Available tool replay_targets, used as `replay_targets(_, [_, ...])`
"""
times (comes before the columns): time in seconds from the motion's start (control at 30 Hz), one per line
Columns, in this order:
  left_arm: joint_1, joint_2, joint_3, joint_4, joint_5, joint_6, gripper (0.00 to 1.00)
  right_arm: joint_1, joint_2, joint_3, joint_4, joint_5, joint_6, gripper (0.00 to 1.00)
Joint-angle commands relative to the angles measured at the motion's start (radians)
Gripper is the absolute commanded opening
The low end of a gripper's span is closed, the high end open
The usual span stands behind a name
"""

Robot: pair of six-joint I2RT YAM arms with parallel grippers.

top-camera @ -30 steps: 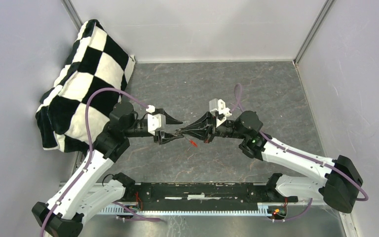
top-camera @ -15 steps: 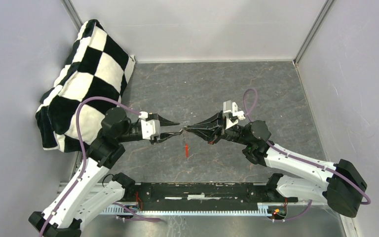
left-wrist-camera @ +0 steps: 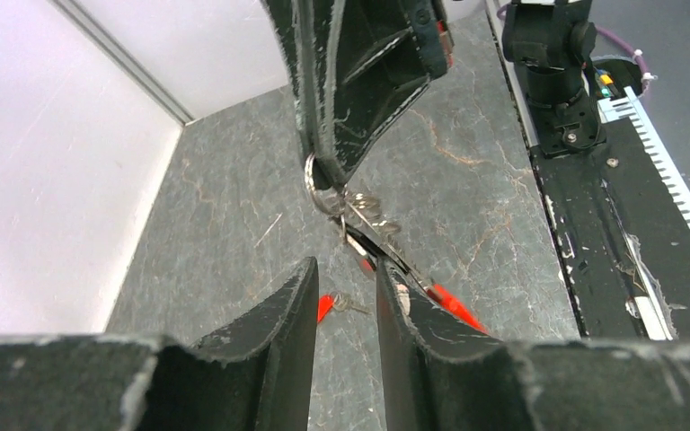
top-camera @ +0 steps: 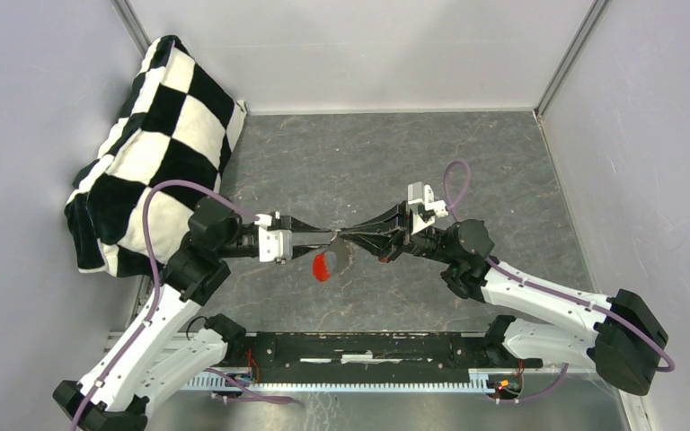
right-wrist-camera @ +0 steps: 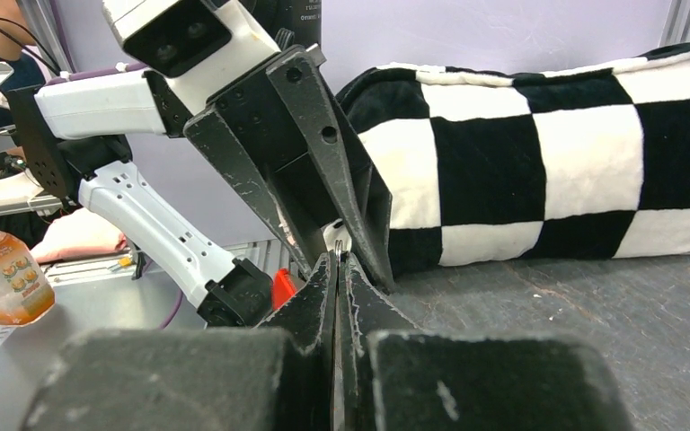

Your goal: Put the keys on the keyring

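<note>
Since half a second ago the left pincer [top-camera: 331, 237] has narrowed. The red part of the keyring [top-camera: 323, 266] has swung left and now hangs just below the left tips. From above, the two pincers meet tip to tip over the grey tabletop [top-camera: 395, 162], with a checkered pillow [top-camera: 157, 117] at the far left.

On the left wrist camera, the right pincer [left-wrist-camera: 321, 171] comes down from the top, clamped shut on the silver loop of the keyring [left-wrist-camera: 322, 193]. A coil and a thin dark strand trail down from the loop to a red end at the lower right. The left pincer [left-wrist-camera: 346, 266] sits just short of the loop, its fingers slightly apart and gripping nothing. Through that gap shows a red-headed key [left-wrist-camera: 326, 306]; I cannot tell whether it hangs or lies on the tabletop.

On the right wrist camera, the right pincer [right-wrist-camera: 337, 269] is pressed closed with a sliver of metal at its tips. The left pincer's fingers [right-wrist-camera: 323, 171] point down to it. A red bit peeks out left of the tips, the pillow [right-wrist-camera: 575, 162] lies behind, and a bottle [right-wrist-camera: 0, 283] stands far left.
</note>
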Motion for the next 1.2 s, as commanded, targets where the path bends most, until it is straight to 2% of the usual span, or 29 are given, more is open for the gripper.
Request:
replay_targets(0.0, [-0.02, -0.009, -0.001, 0.027, 0.065, 0.113, 0.35, 0.0, 0.005, 0.013, 0.041, 0.027, 0.006, 0.0])
replay_targets(0.17, [-0.059, -0.001, 0.01, -0.006, 0.088, 0.198, 0.31, 0.001, 0.011, 0.007, 0.038, 0.055, 0.005, 0.0])
replay_targets(0.43, [-0.119, 0.01, 0.0, -0.007, 0.042, 0.235, 0.19, 0.0, 0.015, 0.0, 0.045, 0.078, 0.01, 0.0])
replay_targets(0.67, [-0.12, -0.012, 0.003, -0.055, -0.035, 0.177, 0.17, 0.002, -0.004, -0.022, 0.045, 0.084, 0.004, 0.0])
replay_targets(0.8, [-0.12, -0.027, -0.003, -0.055, -0.131, 0.07, 0.17, 0.0, -0.014, -0.03, 0.054, 0.078, 0.004, 0.0])
replay_targets(0.97, [-0.12, -0.04, -0.031, -0.04, -0.224, -0.066, 0.25, 0.001, -0.018, -0.032, 0.059, 0.068, 0.01, 0.0])
replay_targets(1.17, [-0.12, -0.029, -0.058, 0.013, -0.242, -0.223, 0.41, 0.001, -0.021, -0.035, 0.058, 0.066, 0.012, 0.0])
